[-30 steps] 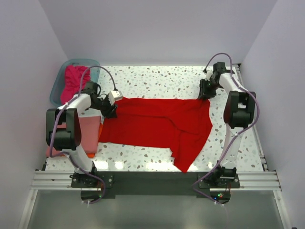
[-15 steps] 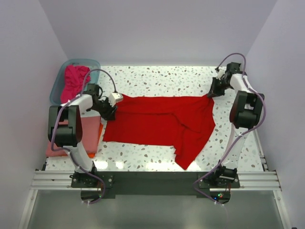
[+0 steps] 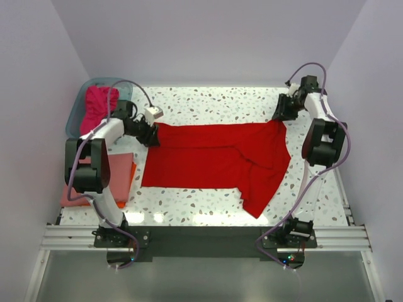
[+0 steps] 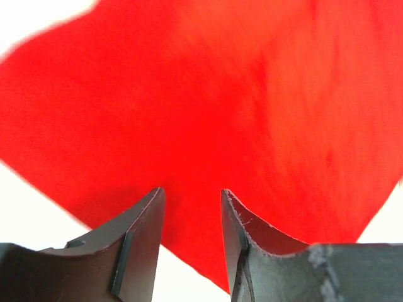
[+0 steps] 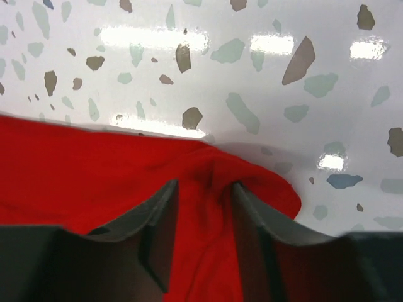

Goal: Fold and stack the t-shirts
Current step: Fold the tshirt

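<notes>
The left gripper (image 3: 150, 130) and right gripper (image 3: 281, 118) are each open near a far corner of the red t-shirt (image 3: 214, 157) (spread flat).

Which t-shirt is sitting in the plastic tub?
The magenta-pink one, bunched in the teal tub at far left; the red shirt lies spread on the table.

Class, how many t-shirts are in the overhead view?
4: red shirt spread mid-table, magenta shirt in the tub, pink shirt folded atop orange shirt at left. Others may be hidden.
</notes>
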`<control>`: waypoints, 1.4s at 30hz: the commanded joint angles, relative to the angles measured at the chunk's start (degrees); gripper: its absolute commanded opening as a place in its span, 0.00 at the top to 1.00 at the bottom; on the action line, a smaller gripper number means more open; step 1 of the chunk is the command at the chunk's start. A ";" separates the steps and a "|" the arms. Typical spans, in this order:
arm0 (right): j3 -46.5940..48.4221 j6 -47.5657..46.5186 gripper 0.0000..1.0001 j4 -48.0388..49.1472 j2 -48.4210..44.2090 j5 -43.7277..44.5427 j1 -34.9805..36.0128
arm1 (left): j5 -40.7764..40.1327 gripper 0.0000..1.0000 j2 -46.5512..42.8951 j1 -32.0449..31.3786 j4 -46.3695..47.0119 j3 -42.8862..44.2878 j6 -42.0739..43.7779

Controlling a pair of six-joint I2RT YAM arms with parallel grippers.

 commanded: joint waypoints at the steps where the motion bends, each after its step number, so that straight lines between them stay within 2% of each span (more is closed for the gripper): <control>1: 3.12 -1.80 0.54 -3.46 -1.95 -2.68 -0.11 | 2.86 0.54 -2.93 0.82 7.90 5.75 -11.22; 4: 2.06 -5.13 0.53 -6.28 -3.88 -2.16 -0.20 | -1.27 0.53 -2.06 0.82 10.28 7.24 -14.48; 6: 1.19 -7.94 0.53 -7.51 -5.28 0.82 -0.20 | -2.24 0.54 -0.39 0.82 8.01 9.34 -14.66; 11: -0.83 -13.48 0.58 -11.03 -7.48 5.66 -0.20 | -4.87 0.54 0.23 0.82 9.41 8.91 -15.01; 17: -2.60 -11.13 0.61 -9.19 -6.35 4.53 -0.29 | -10.84 0.55 4.97 0.29 11.43 13.30 -15.98; 23: 0.82 -7.35 0.59 -7.43 -2.05 1.10 -0.29 | -15.69 0.54 10.86 0.64 11.17 19.97 -18.52; 25: 2.67 -6.72 0.57 -8.56 -1.08 0.22 -0.20 | -16.92 0.54 12.80 0.82 8.89 22.09 -20.11; 28: 4.26 -7.86 0.57 -12.33 -0.81 -0.40 -0.29 | -13.86 0.54 14.12 2.30 1.86 26.05 -21.34; 33: -3.46 -10.77 0.57 -16.04 -8.77 -1.01 -0.29 | -8.40 0.54 8.15 4.07 -2.27 19.04 -21.17; 39: -15.95 -10.59 0.57 -16.48 -17.41 -0.75 -0.20 | -8.66 0.54 3.05 4.25 -2.64 11.12 -21.52; 42: -20.69 -9.89 0.61 -18.24 -20.31 -2.85 -0.20 | -8.57 0.55 1.56 4.60 -2.72 8.83 -21.69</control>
